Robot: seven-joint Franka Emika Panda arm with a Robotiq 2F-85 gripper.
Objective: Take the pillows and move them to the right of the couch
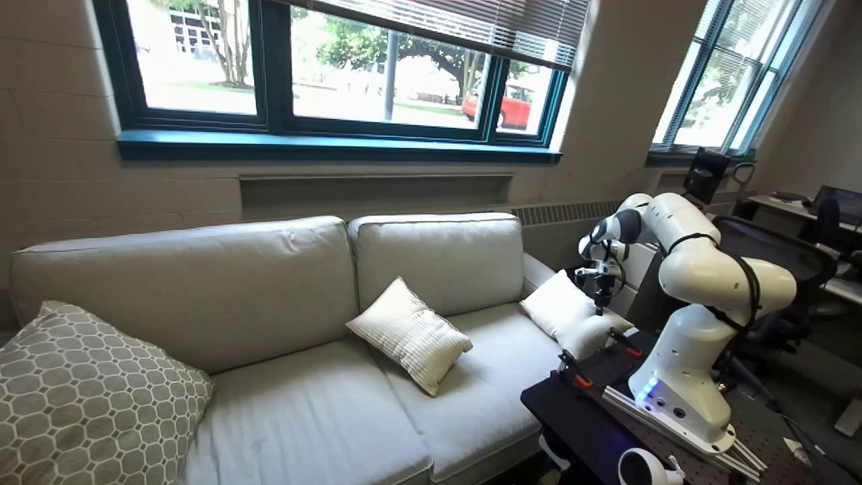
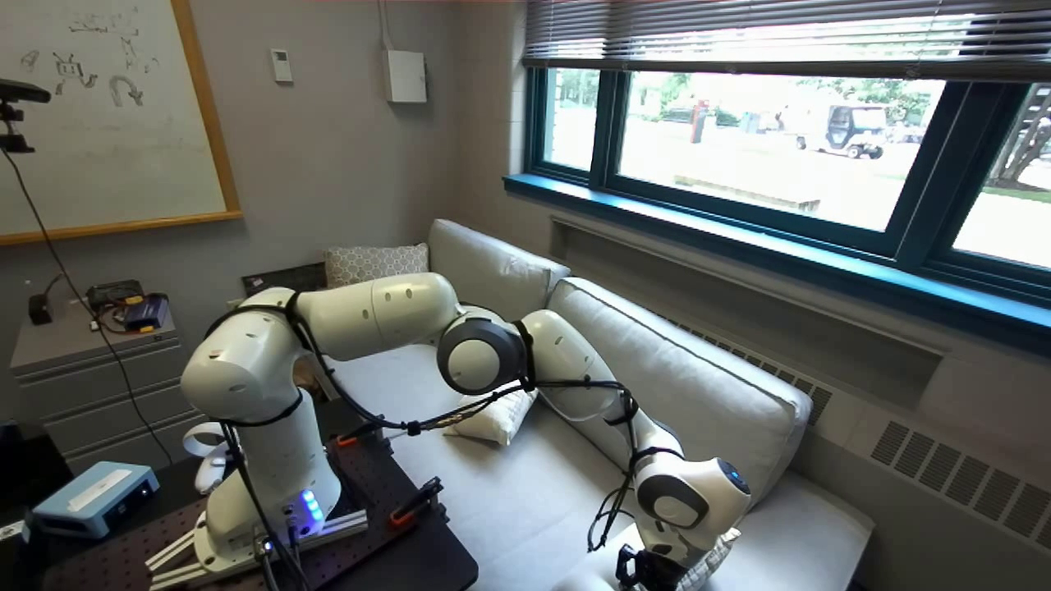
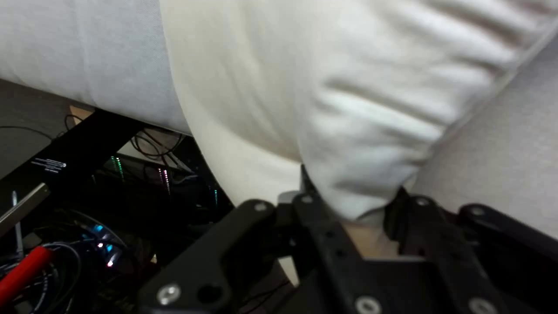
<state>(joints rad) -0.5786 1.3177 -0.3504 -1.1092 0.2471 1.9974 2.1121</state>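
Note:
The pale couch (image 1: pixel 289 411) runs below the window in both exterior views. One white pillow (image 1: pixel 411 337) leans at the middle of its seat, partly behind the arm in an exterior view (image 2: pixel 497 420). A second white pillow (image 1: pixel 555 306) lies at the couch end near the robot, creased down its middle. My gripper (image 1: pixel 599 311) reaches down onto that second pillow. In the wrist view, bunched cloth fills the space between the fingertips of my gripper (image 3: pixel 354 192), and both fingers press against it. The fingertips' far ends are hidden by the fabric.
A grey patterned pillow (image 1: pixel 101 397) rests at the couch's far end. The dark tabletop (image 1: pixel 572 417) carrying the robot base stands against the seat, with clamps (image 2: pixel 417 502) at its edge. Cables (image 3: pixel 161 148) and equipment lie below the couch edge.

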